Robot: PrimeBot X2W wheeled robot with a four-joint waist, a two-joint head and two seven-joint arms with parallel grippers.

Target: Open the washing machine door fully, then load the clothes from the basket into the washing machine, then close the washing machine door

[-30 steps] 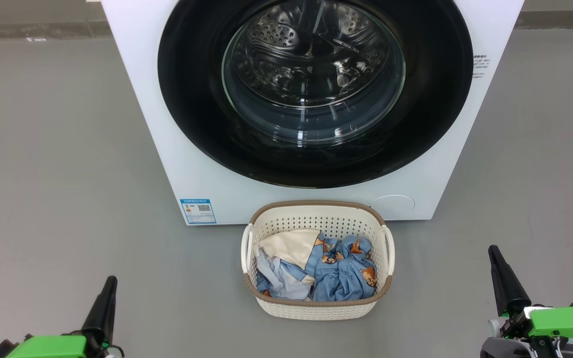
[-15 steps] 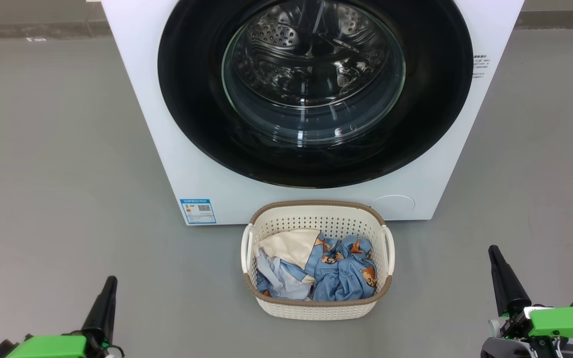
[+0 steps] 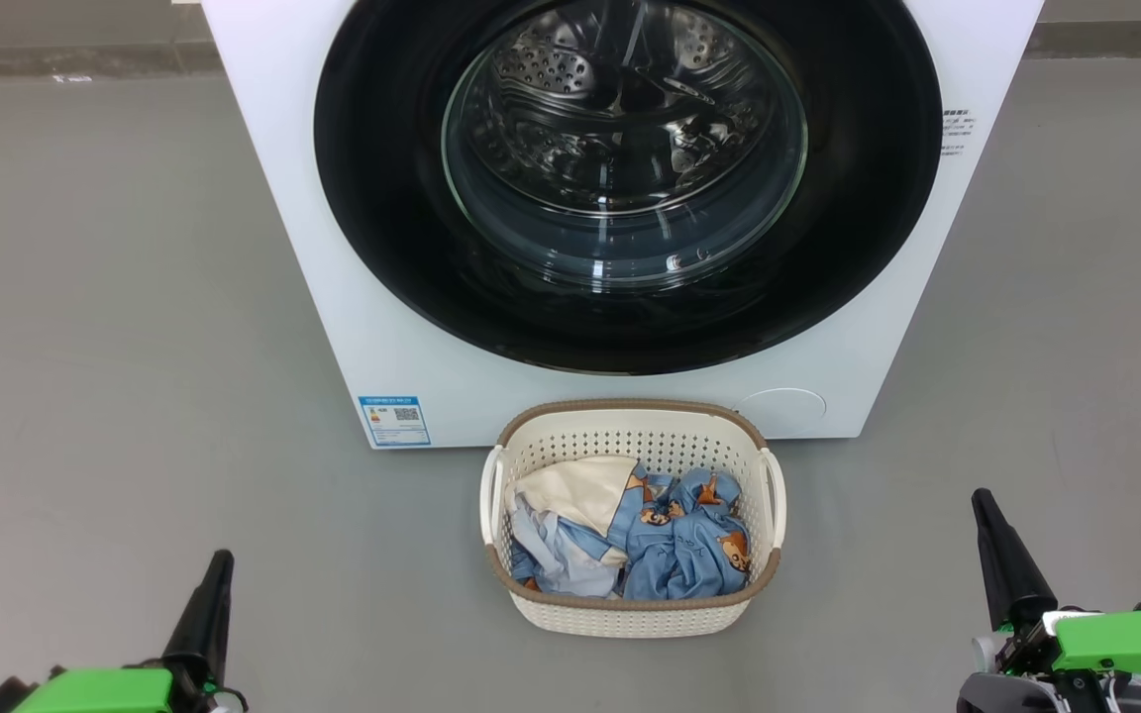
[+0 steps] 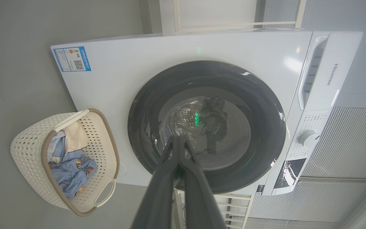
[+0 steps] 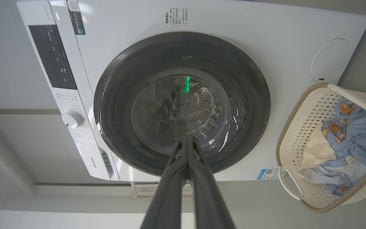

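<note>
The left fingers (image 3: 202, 619), two long dark prongs, are pressed tight together with nothing between them, and the right fingers (image 3: 1008, 569) are the same, shut and empty. Each pair hangs low at its own side over the plain grey floor (image 3: 115, 347), well apart from everything else. Between them a small cream perforated plastic basket (image 3: 630, 408) with a brown rim stands on the floor just in front of the big white front-loading washing machine (image 3: 278, 198). In the basket lie the rumpled clothes (image 3: 684, 550), light blue print, cream and pale grey. The large round glossy black washing machine door (image 3: 382, 208) with its glass window sits flush, closed. Over the last second nothing has shifted. By my judgement the task has not started, and opening the door is still ahead.
</note>
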